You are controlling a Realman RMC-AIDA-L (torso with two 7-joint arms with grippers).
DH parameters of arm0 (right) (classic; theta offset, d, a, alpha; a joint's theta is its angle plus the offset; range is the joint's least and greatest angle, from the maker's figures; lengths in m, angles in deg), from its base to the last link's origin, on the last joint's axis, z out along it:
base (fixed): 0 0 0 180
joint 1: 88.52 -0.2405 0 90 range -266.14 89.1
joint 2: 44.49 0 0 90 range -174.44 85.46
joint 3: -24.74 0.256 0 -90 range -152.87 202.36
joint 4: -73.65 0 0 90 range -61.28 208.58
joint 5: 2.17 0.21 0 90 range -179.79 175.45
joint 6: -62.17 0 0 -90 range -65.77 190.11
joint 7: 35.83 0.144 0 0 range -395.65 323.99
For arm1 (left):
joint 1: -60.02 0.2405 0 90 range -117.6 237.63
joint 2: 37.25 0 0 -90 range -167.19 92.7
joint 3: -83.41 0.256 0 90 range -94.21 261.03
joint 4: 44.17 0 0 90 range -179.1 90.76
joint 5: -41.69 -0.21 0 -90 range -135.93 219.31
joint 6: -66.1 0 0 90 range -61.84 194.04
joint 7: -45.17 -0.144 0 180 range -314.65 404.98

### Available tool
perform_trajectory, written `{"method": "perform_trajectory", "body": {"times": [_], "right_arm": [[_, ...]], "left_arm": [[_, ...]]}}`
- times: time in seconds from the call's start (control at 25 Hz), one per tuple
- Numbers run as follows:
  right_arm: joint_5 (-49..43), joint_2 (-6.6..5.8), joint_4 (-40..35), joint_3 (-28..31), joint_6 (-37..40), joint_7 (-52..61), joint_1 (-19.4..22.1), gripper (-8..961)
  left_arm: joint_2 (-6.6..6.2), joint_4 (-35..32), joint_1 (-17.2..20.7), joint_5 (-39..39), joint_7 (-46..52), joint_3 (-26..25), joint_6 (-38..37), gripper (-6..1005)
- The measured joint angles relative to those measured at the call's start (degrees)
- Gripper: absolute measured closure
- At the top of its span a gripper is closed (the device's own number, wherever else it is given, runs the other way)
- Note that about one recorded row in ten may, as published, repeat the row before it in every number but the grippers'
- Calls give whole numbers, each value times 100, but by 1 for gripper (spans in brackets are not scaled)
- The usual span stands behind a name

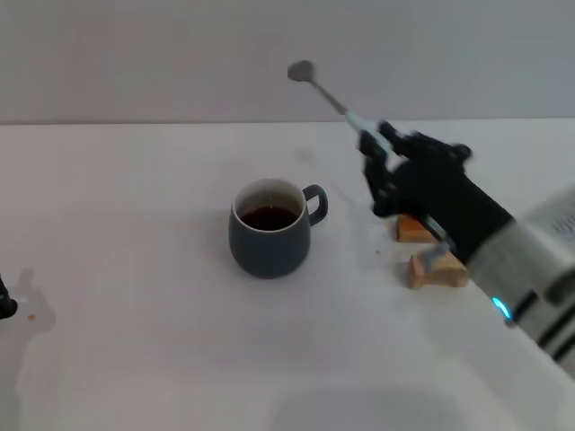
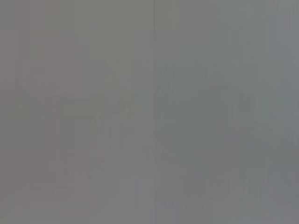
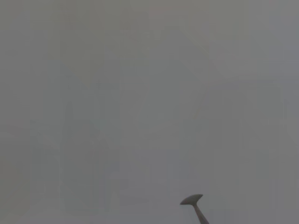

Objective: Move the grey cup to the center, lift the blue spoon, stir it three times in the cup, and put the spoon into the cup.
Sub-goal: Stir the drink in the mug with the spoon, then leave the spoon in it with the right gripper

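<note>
Spoon (image 1: pixel 334 99) is held clear of the table (image 1: pixel 135 224), clamped by its pale blue handle in the right gripper (image 1: pixel 375 144). The metal bowl points up and away from the robot, well above the cup (image 1: pixel 271 228) and off to its right. The right wrist view shows only the bowl and neck (image 3: pixel 194 205) against a blank background.

Cup stands upright near the table centre, handle toward the right arm, dark liquid visible inside. Two wooden blocks (image 1: pixel 431 256) lie just under the right forearm.

Left gripper (image 1: pixel 5 305) is barely in view at the left table edge. Its finger state cannot be told, and its wrist view shows nothing usable.

Hazards from this pose:
- Spoon bowl faces away from the cup. The wrist probably has to rotate a long way to bring the bowl down. A fast swing on a slim handle could let the spoon pivot or slip in the grip.
- Descent off the cup axis would strike the rim or handle and could tip the cup and spill liquid.
- Forearm is close to the blocks. A low sweep toward the cup may push them.
- Stirring too deep or too wide could drag the cup sideways.
</note>
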Motion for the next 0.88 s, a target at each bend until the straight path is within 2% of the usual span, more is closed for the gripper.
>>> {"method": "perform_trajectory", "body": {"times": [0.04,0.08,0.12,0.16,0.2,0.24,0.28,0.32,0.36,0.4,0.44,0.48,0.52,0.56,0.6,0.68,0.72,0.8,0.84,0.88], "right_arm": [[-362,131,412,439,-795,-115,112,797],[-362,131,412,439,-795,-115,112,797],[-776,310,842,884,-1644,-143,230,797],[-776,310,842,884,-1644,-143,230,797],[-995,426,1071,1127,-2097,-145,290,797],[-1472,710,1529,1568,-3061,-149,392,797],[-1472,710,1529,1568,-3061,-149,392,797],[-1923,974,1944,1908,-3954,-152,475,797],[-1923,974,1944,1908,-3954,-152,475,797],[-2124,1068,2168,2039,-4392,-152,501,797],[-2353,1149,2606,2217,-5169,-137,495,797],[-2353,1149,2606,2217,-5169,-137,495,797],[-2385,1150,3032,2389,-5896,-108,412,797],[-2385,1150,3032,2389,-5896,-108,412,797],[-2384,1155,3458,2650,-6708,-37,282,797],[-2389,1152,3801,2848,-7369,61,171,797],[-2389,1152,3801,2848,-7369,61,171,797],[-2403,1151,4040,3042,-7906,131,52,796],[-2391,1155,4094,3260,-8348,224,-155,796],[-2391,1155,4094,3260,-8348,224,-155,796]], "left_arm": [[0,-2,7,7,1,-14,0,1001],[0,-2,7,7,1,-14,0,1001],[0,-2,13,8,1,-21,0,1001],[0,-7,25,12,3,-28,1,1001],[0,-14,28,12,3,-29,1,1001],[0,-23,31,14,4,-30,1,1001],[0,-23,31,14,4,-30,1,1001],[0,-30,32,14,4,-31,1,1001],[0,-36,33,15,4,-31,-1,1001],[0,-36,34,16,4,-32,-19,1001],[0,-38,41,17,4,-32,-93,1001],[0,-38,41,17,4,-32,-93,1001],[0,-42,47,17,5,-36,-160,1001],[0,-42,47,17,5,-36,-160,1001],[0,-43,49,17,6,-38,-187,1001],[0,-45,53,17,8,-43,-231,1001],[0,-46,58,17,8,-43,-242,1001],[-4,-48,70,16,9,-44,-254,1001],[-5,-53,77,19,10,-50,-258,1001],[-5,-53,77,19,10,-50,-258,1001]]}}
